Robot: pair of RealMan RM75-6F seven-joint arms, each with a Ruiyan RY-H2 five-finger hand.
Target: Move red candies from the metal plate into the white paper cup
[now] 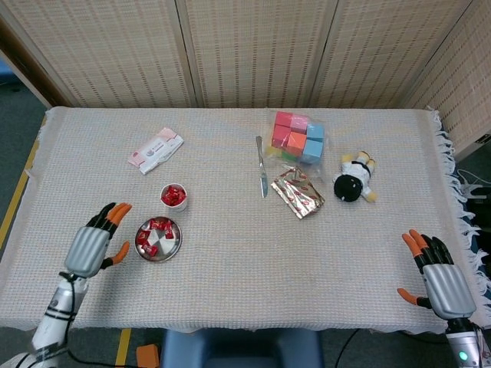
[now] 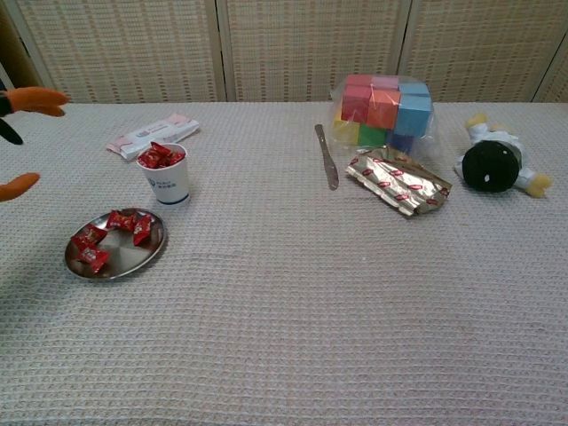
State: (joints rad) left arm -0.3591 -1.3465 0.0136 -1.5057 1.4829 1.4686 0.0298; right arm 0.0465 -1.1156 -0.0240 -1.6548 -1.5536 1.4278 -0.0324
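Two hands are in sight, and neither holds anything. The left hand (image 1: 93,244) hangs at the table's near left edge with its fingers spread apart, just left of the metal plate (image 1: 173,247); from the chest camera only a few orange fingertips (image 2: 34,98) poke in at the left border, the rest cut off. The right hand (image 1: 439,277) is at the near right corner, well away from everything, fingers likewise fanned out, its wrist running off the bottom of the head view; the chest view does not show it at all.

The plate lies flat on the woven cloth with several red candies (image 2: 92,244) scattered in it; their wrappers are too small to count surely or to say which way each one points. The white paper cup (image 2: 169,180) stands upright just behind the plate, mouth up, apart from it, with red candies heaped to its rim. Print on the cup's side is too small to read.

Behind the cup a pink and white packet (image 1: 156,149) lies slantwise. Toward the middle lies a knife (image 1: 261,166), its long axis running front to back, beside a shiny foil wrapper (image 1: 298,192). Coloured blocks (image 1: 298,138) sit in a clear bag behind it, and a small stuffed toy (image 1: 354,179) lies to their right.
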